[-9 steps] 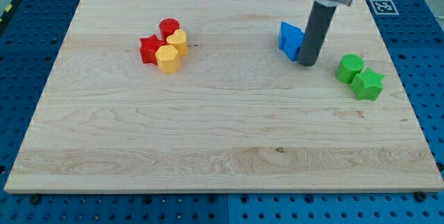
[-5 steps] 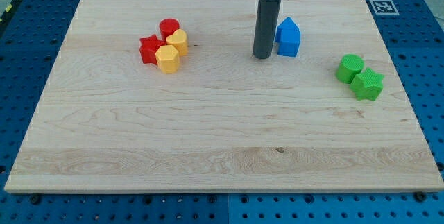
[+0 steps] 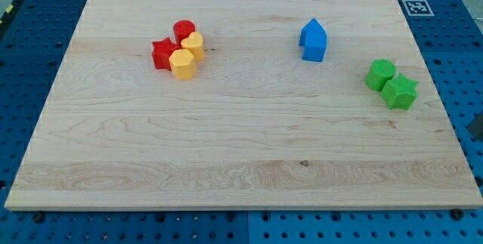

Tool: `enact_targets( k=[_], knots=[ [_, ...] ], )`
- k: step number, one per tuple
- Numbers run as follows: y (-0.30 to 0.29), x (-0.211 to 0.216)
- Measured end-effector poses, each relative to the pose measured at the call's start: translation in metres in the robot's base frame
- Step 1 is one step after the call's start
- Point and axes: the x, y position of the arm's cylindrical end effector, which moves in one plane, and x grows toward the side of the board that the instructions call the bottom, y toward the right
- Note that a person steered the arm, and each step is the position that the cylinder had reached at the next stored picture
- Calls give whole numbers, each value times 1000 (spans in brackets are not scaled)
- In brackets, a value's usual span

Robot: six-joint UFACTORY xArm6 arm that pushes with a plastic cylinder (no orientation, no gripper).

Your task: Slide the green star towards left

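Rightward, green star [image 3: 400, 92] touching green cylinder [image 3: 380, 73] (my tip partly seen).

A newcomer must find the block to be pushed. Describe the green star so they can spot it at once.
Look at the wooden board and go to its edge at the view's right, where two green blocks sit touching. The green star is the lower, rightmost one; its sides are notched into points, unlike the round green cylinder beside it. My tip is just in view at the right edge.

The green star [image 3: 399, 91] is a small, bright green block with bumpy points. It lies flat on the bench [image 3: 226, 153], close to the view's right edge. It touches a round green block [image 3: 380, 73] at its upper left.
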Motion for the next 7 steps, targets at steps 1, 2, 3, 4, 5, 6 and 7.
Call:
enact_targets(
  k=[1, 2, 3, 4, 5, 6, 7],
  knots=[
    [-15, -53],
    [-16, -53],
    [-40, -53],
    [-66, -53],
    [-86, -53],
    [-113, -52],
    [-140, -51]
  ],
)
